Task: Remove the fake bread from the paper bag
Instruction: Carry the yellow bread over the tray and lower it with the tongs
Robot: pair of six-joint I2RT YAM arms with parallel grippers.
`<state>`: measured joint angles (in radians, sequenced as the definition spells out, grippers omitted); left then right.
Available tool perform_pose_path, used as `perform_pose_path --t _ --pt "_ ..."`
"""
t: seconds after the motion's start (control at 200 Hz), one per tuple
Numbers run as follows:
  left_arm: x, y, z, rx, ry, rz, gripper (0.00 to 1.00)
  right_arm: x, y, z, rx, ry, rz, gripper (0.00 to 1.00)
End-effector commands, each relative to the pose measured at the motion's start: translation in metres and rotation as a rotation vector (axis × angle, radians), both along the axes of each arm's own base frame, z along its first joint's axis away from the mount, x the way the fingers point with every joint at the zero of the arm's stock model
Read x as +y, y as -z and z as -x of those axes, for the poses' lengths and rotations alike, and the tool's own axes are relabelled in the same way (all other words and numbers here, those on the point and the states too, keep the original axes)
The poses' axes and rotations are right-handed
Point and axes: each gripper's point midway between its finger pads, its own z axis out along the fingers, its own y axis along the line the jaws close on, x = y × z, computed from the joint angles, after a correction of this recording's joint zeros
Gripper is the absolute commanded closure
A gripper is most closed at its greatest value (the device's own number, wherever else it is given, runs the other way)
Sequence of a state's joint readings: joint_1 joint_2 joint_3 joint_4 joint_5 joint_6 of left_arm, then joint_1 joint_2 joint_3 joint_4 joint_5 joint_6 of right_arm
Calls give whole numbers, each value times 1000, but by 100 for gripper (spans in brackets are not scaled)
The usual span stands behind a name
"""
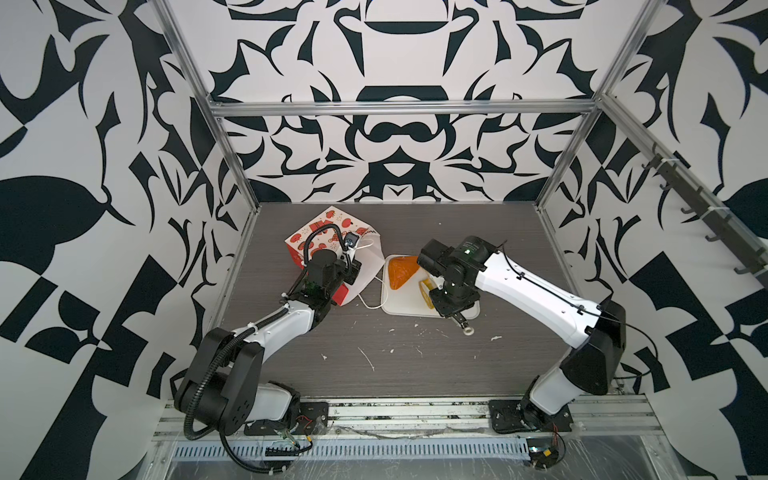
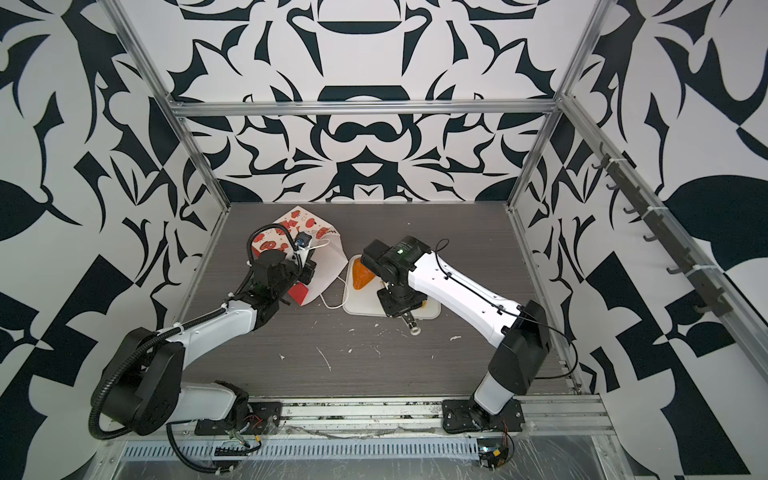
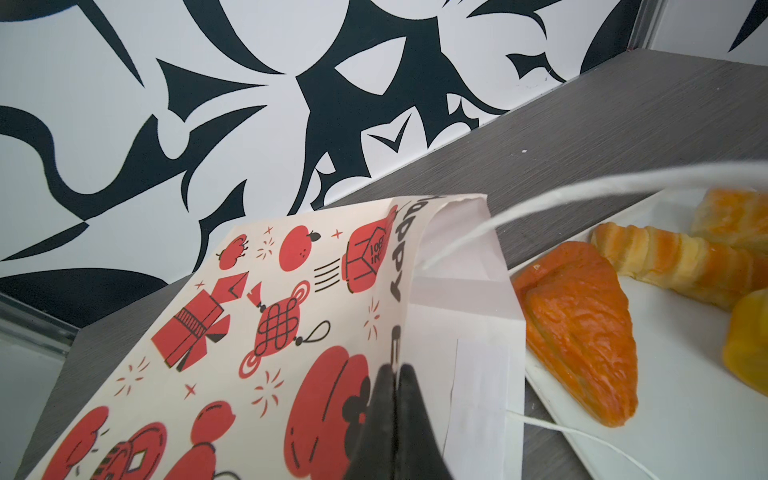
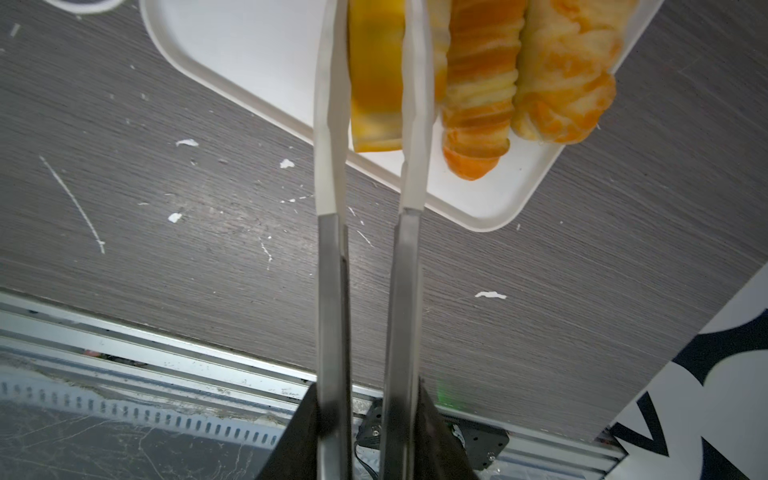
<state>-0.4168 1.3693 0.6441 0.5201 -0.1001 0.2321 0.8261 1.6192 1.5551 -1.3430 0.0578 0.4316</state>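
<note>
Pinching the paper bag [image 3: 291,291] rim, left gripper [image 3: 397,369] closed; right gripper [image 4: 368,399] clamps tongs [image 4: 330,257].
Tong tips straddle one fake bread [image 4: 376,83] on the white tray [image 4: 232,50] beside the bag; scuffed grey table [image 4: 166,270], patterned walls [image 3: 124,124].

Left arm [image 1: 286,320] reaches from lower left to centre-left; left gripper [image 3: 395,374] pinched tight on the paper bag [image 3: 291,311]. Right arm [image 1: 536,286] stretches from lower right to centre; right gripper [image 4: 368,415] clasps tongs [image 4: 330,270], blades slightly parted.
</note>
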Motion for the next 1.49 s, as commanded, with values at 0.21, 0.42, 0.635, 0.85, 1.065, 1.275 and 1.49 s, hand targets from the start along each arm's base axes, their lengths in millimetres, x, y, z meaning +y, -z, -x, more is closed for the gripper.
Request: perform_pose_path --t 0.21,0.42,0.635,0.85,1.065,1.275,1.49 --pt "0 2 0 -5 4 22 100 37 -8 14 12 19 -197 64" --pt "-2 2 0 -2 12 28 100 39 8 22 33 34 -224 64" --pt "-2 1 1 -1 17 33 100 40 25 25 37 51 -246 65" --pt "-3 1 2 0 23 40 100 43 40 22 35 46 -248 65" --pt "-5 1 1 1 30 44 100 62 45 11 11 34 -314 65" --pt "-7 2 2 6 37 51 100 61 34 -5 -90 15 -304 66" --pt "-6 0 1 -1 33 52 100 70 14 -6 -148 -6 -420 66"
